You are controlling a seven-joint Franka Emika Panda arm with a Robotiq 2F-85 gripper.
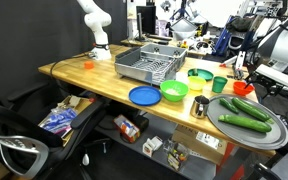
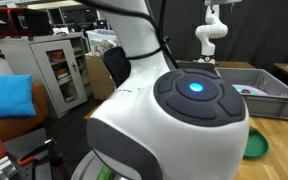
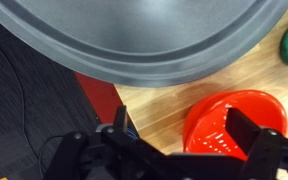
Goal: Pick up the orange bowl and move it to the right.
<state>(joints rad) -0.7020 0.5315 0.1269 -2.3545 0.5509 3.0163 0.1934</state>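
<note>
The orange bowl (image 3: 234, 118) is a small shallow red-orange bowl on the wooden table, just below the rim of a large grey tray (image 3: 134, 40). My gripper (image 3: 182, 135) is open and close above it. One finger is over the bowl's inside and the other is just past the table's edge, to the bowl's left. Nothing is held. In an exterior view the bowl (image 1: 246, 88) sits at the table's far right end, behind the grey tray (image 1: 246, 128), with my gripper (image 1: 248, 72) right above it.
On the table are a grey dish rack (image 1: 149, 65), a blue plate (image 1: 143, 95), a bright green bowl (image 1: 174, 92), a yellow bowl (image 1: 198, 76), a green cup (image 1: 219, 84) and a tiny orange object (image 1: 88, 66). Cucumbers (image 1: 246, 118) lie on the tray. The robot's arm (image 2: 174, 120) blocks one exterior view.
</note>
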